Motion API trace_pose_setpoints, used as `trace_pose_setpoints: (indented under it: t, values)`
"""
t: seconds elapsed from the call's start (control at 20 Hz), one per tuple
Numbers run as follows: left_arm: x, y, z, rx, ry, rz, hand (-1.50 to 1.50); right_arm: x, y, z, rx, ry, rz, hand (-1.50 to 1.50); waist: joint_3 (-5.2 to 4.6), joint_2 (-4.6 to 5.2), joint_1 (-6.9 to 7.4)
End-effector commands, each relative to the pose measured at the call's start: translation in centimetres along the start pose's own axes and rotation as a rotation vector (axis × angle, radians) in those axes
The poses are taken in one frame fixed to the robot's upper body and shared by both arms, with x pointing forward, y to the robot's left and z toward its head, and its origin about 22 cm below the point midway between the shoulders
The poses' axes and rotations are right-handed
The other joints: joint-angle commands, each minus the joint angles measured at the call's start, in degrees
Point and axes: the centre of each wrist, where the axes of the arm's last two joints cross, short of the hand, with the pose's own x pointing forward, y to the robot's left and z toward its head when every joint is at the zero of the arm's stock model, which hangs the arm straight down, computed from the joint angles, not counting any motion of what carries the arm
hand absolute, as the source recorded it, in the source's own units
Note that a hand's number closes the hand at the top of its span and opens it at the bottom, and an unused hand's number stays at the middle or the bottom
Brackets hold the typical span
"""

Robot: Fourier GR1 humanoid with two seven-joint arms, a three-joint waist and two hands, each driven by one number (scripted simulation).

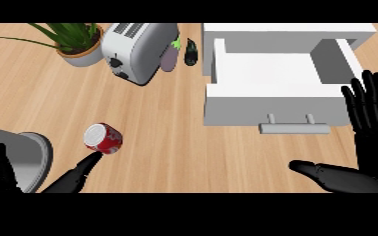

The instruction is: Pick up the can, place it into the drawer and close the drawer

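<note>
A red can [103, 138] with a silver top stands upright on the wooden counter, left of centre. My left hand [72, 176] comes in at the lower left, open, with one black digit stretched toward the can, its tip just below it and not gripping. The white drawer [221, 105] stands pulled open at the upper right; nothing shows inside it, and its grey handle [293, 127] faces me. My right hand [353, 179] is open at the right edge, fingers pointing up beside the drawer's front corner and thumb pointing left, holding nothing.
A silver toaster [136, 50] stands at the back, with a potted plant [77, 42] to its left. A dark eggplant [190, 52] and a purple vegetable [171, 57] lie between the toaster and the drawer. A round grey pot [29, 157] fills the lower left corner.
</note>
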Motion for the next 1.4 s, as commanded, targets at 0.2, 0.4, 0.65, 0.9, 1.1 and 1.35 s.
trace_pose_setpoints:
  t: [0.2, 0.4, 0.65, 0.9, 1.1, 1.35]
  values:
    - [1.2, -1.4, 0.5, 0.022, 0.053, -0.008, -1.5, -1.0, -0.6, -0.4, -0.008, 0.003, 0.008, -1.5, -0.03, 0.03, -0.21]
    - [-3.3, -4.9, 0.2, 0.026, 0.079, -0.038, -1.5, -2.2, -2.5, 1.7, 0.002, -0.005, 0.011, -1.5, -0.04, 0.06, -0.65]
    - [-3.9, -5.4, 0.7, 0.009, 0.116, -0.038, -1.5, -0.2, -2.5, 1.0, 0.0, -0.003, 0.009, -1.5, -0.05, 0.02, -0.35]
    - [-6.8, -6.0, 1.7, 0.046, 0.125, -0.057, -1.5, -0.7, -4.3, 0.2, -0.018, -0.037, 0.012, -1.5, -0.05, 0.02, -0.31]
    - [-10.4, -5.1, 0.3, 0.063, 0.163, -0.096, -1.5, -2.0, -2.0, 2.6, -0.01, -0.018, 0.013, -1.5, -0.1, 0.01, -0.38]
    - [-13.3, -5.2, 1.6, 0.101, 0.187, -0.115, -1.5, 1.2, -3.7, 3.0, -0.02, -0.032, 0.029, -1.5, -0.15, -0.04, -0.46]
